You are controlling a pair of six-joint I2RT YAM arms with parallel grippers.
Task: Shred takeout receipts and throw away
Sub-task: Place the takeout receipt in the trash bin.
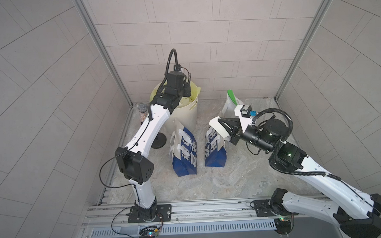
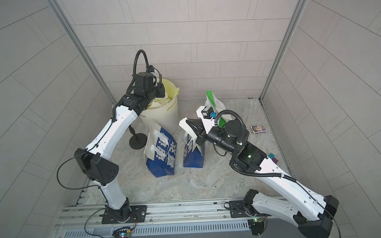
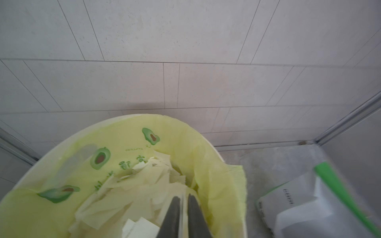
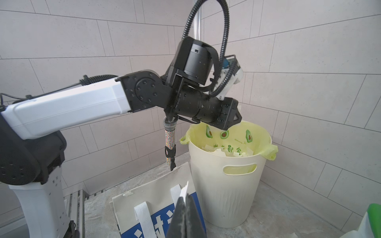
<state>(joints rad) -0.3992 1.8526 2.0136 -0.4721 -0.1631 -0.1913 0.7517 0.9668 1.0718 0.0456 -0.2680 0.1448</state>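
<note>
**A:** What's in the containers?

**B:** The cream plastic waste bin, lined with a pale yellow-green avocado-print bag, holds a heap of torn pale receipt scraps. The left gripper hangs over its mouth with the fingers a narrow slit apart and nothing between them.

**A:** And the right one?

**B:** The right gripper has its fingers pressed together on a white paper receipt strip. It holds the strip above the top end of one of two blue-and-white paper bags. The other bag lies just beside the bin.

**A:** Room to move?

**B:** The bin sits at the back near the wall. Open marbled tabletop runs from the bags to the front rail.

**A:** Anything in the way?

**B:** A sparkly microphone on a black round stand stands beside the bin, under the left arm. A green-and-white bag is behind the right gripper, and a small printed card box lies well apart by the right wall.
</note>
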